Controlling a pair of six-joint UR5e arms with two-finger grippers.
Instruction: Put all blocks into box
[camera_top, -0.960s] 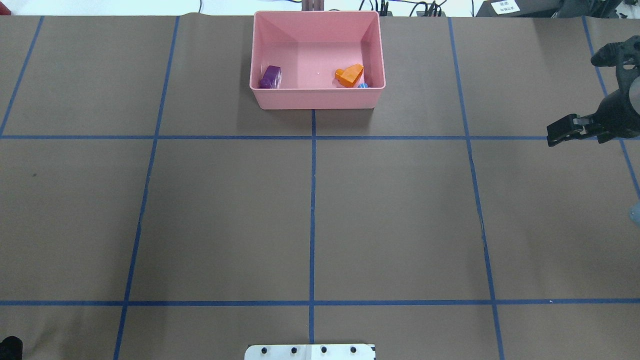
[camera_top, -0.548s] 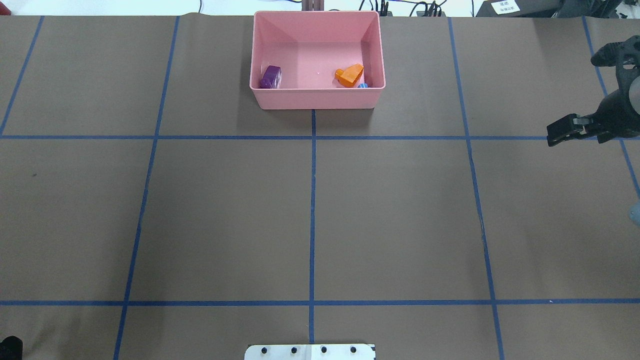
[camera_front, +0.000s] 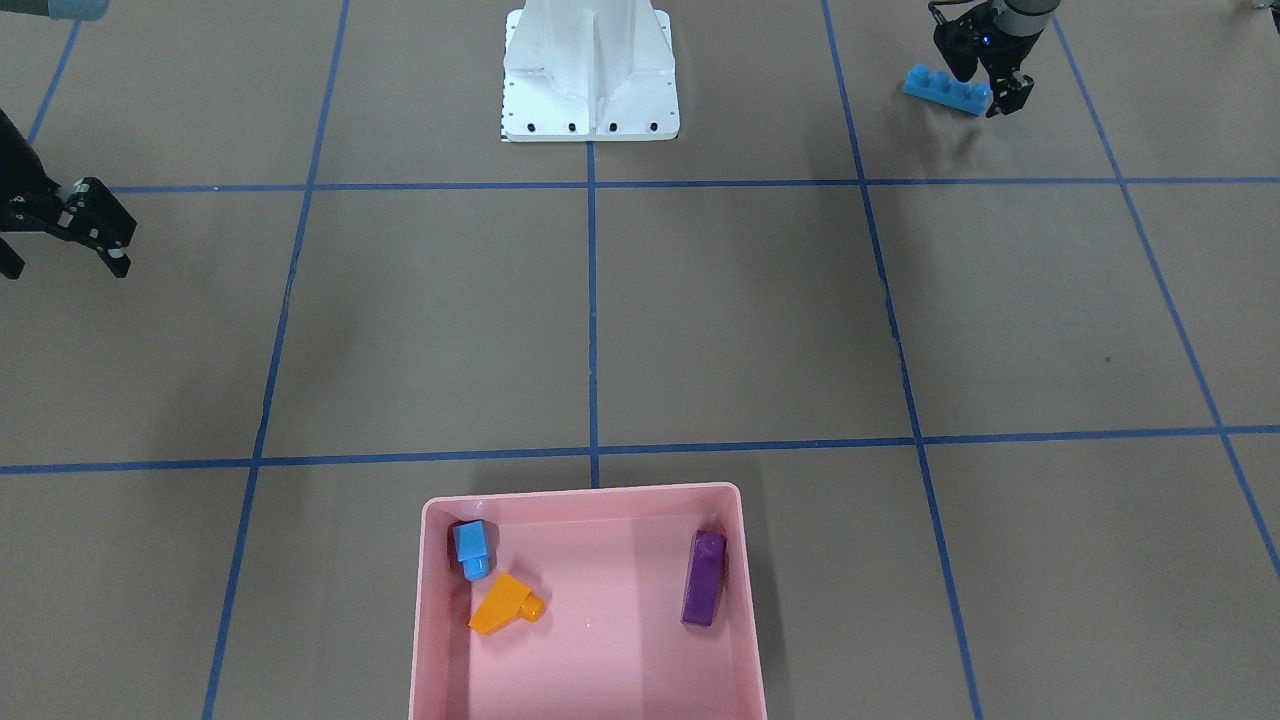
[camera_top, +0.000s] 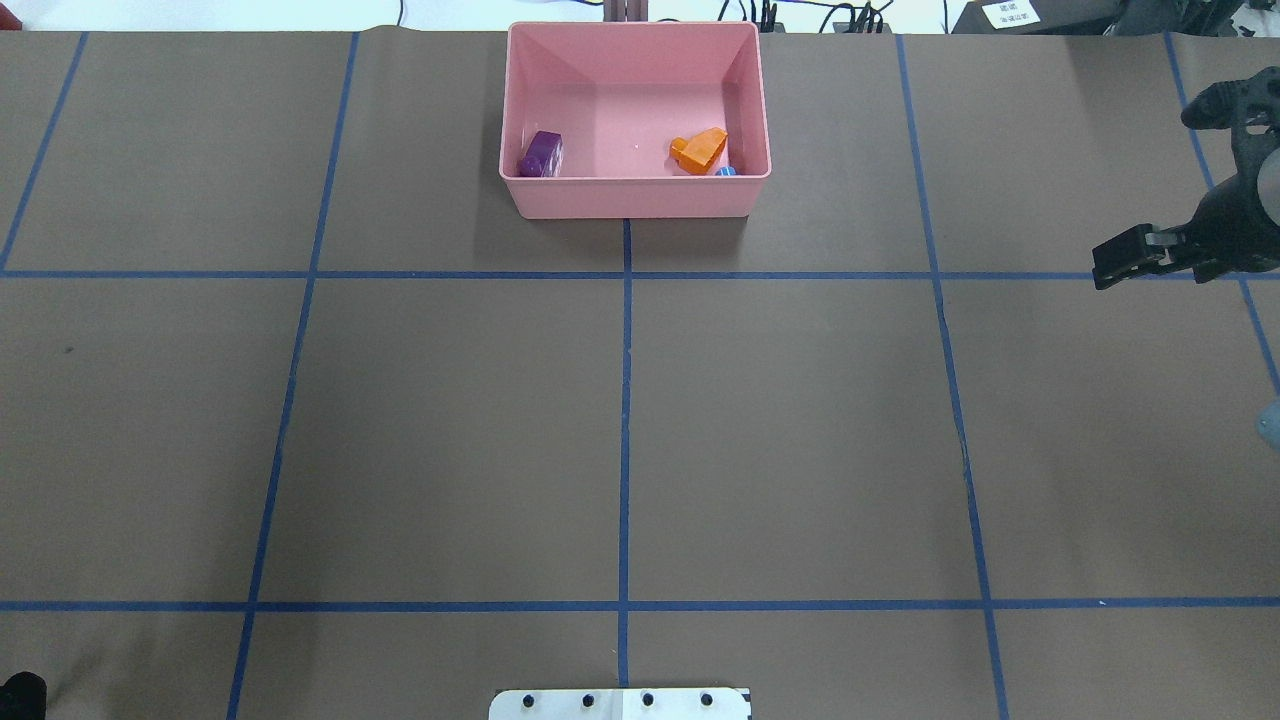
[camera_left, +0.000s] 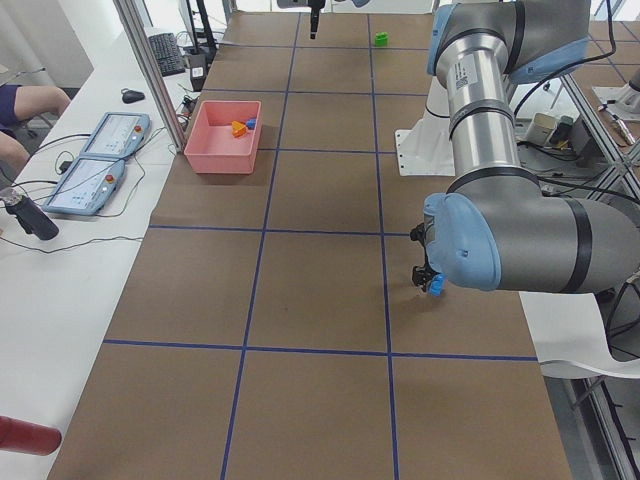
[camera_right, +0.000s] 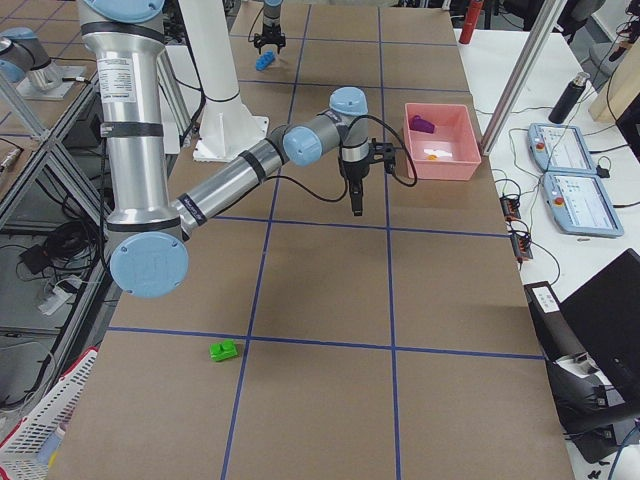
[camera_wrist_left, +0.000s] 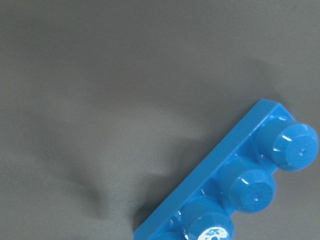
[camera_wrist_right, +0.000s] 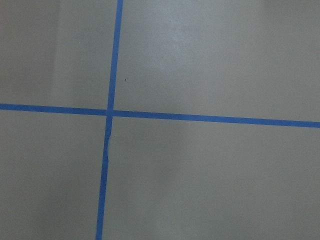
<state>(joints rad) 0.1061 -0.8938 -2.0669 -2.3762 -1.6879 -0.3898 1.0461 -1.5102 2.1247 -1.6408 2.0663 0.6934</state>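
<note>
The pink box (camera_front: 580, 491) (camera_top: 630, 196) stands at the table's far middle. Inside it lie the purple brick (camera_front: 703, 578) (camera_top: 541, 153), the orange sloped brick (camera_front: 505, 603) (camera_top: 700, 150) and the small blue brick (camera_front: 472, 548) (camera_top: 726, 171). My left gripper (camera_front: 980, 80) is still open at one end of the long blue brick (camera_front: 940, 88) (camera_wrist_left: 240, 190), which lies on the table near my base. The green brick (camera_right: 223, 350) (camera_left: 381, 39) lies on the table far out on my right. My right gripper (camera_front: 70, 250) (camera_top: 1125, 262) hangs open and empty over the right side.
The white robot base (camera_front: 590, 75) (camera_top: 620, 703) stands at the near table edge. Blue tape lines (camera_wrist_right: 107, 112) divide the brown table into squares. Tablets and cables (camera_left: 95, 160) lie on the white bench beyond the box.
My right gripper has not moved. The box and the bricks in it have not moved.
</note>
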